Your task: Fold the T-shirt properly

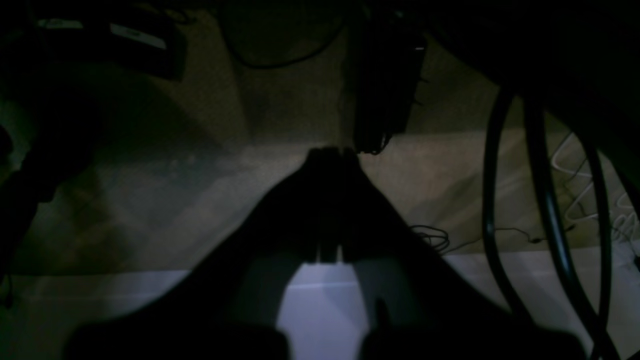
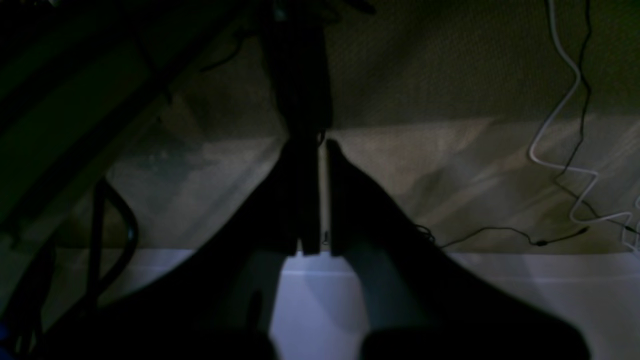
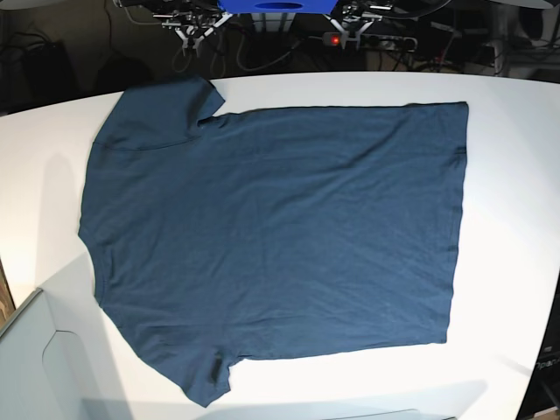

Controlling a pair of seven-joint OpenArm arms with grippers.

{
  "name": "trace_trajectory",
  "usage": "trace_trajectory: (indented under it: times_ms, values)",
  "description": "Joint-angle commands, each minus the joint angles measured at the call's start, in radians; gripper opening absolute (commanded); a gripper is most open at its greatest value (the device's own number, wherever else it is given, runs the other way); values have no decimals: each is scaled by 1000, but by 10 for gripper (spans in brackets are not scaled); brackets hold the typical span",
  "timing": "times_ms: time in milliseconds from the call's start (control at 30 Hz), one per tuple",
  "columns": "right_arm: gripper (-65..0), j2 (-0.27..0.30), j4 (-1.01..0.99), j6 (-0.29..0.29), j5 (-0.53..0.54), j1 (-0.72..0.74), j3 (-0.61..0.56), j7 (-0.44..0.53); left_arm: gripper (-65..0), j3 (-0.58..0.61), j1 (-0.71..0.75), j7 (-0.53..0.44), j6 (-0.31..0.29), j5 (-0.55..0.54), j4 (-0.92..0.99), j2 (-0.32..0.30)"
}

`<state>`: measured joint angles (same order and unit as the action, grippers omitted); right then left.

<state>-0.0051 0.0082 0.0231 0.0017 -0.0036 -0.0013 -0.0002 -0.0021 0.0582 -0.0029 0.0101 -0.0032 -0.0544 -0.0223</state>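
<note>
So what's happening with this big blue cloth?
It's a T-shirt to be folded by a two-armed robot, but neither arm is touching it. It lies spread on the table, not yet folded into shape. Both arms hang back at the far edge, jaws shut and holding nothing.

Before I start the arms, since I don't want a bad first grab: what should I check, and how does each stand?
- T-shirt on the table: ok
- T-shirt folded: not ok, spread wide
- T-shirt lying smooth: ok, only light creases in the base view
- Left gripper shut and off the cloth: ok
- Right gripper shut and off the cloth: ok
- Neck label side: cannot tell
</note>
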Motion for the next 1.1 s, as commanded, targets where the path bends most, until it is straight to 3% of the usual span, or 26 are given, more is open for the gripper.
trace_trajectory:
  times_ms: [0,267,567,1067]
  values:
    - [-650,3,-1,-25,-1,-5,-1,-2,-650,4,15,2,-6,2,0,0]
    - [-649,15,59,-25,-2,-59,-3,-24,-650,6,73,8,-8,6,-109,0]
    - [-650,32,338,-25,-2,-141,-3,-266,-650,6,90,10,-8,6,-132,-1]
    - [-650,34,364,-22,-2,-166,-3,-266,-650,6,91,7,-8,4,-134,-9]
